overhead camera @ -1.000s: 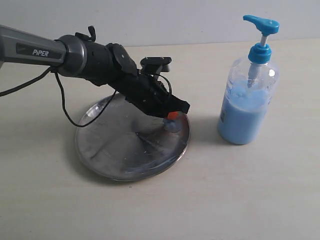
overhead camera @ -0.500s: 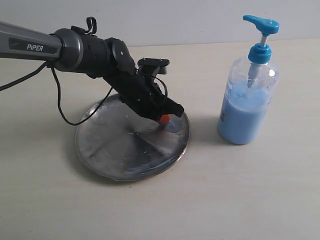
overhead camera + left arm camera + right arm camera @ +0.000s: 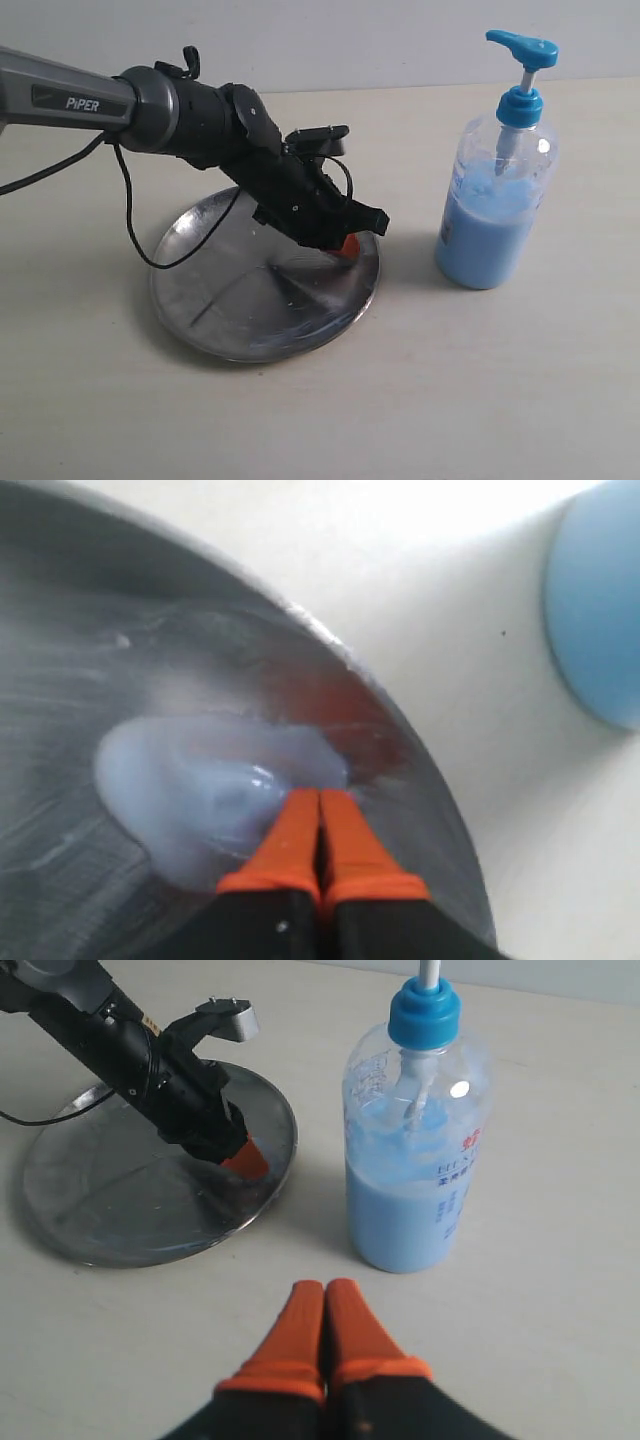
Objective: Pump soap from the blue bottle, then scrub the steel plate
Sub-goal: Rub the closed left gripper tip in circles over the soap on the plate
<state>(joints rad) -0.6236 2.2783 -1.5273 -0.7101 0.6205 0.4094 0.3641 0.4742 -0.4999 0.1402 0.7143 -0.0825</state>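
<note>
Left gripper: jaws pressed together, empty, tips at edge of soap blob | blob on steel plate, near its 3 o'clock rim | blue bottle upright, 3 o'clock of plate, apart | right gripper: jaws together, empty.

One steel plate, one blue bottle, one soap blob, two end effectors

Left arm slants down over the plate, left gripper closed, tips touching it near its rim; right gripper closed, off the plate
</note>
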